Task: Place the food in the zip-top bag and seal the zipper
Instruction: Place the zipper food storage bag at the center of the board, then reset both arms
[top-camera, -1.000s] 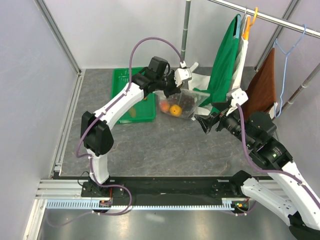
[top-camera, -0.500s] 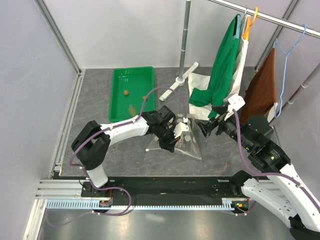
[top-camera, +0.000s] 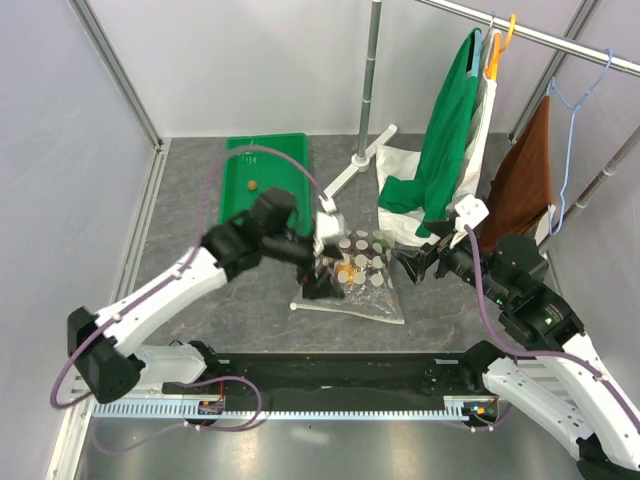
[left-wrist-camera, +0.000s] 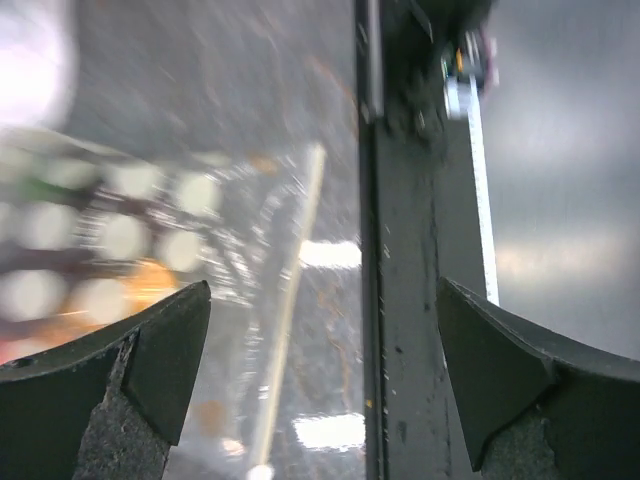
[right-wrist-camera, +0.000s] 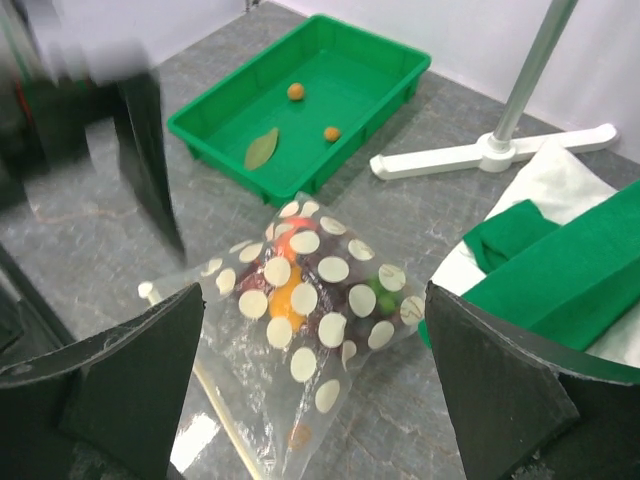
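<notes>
your clear dotted bag lies on the surface between both arms, with fruit showing orange, red and dark inside and its white zipper along the near edge. left jaws and right jaws both gape wide, holding nothing.

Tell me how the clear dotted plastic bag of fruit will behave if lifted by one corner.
Probably floppy: the clear dotted plastic bag lies crumpled and slumped. The toy fruit inside would likely slide to the low end. Its white zipper strip looks stiffer.
</notes>
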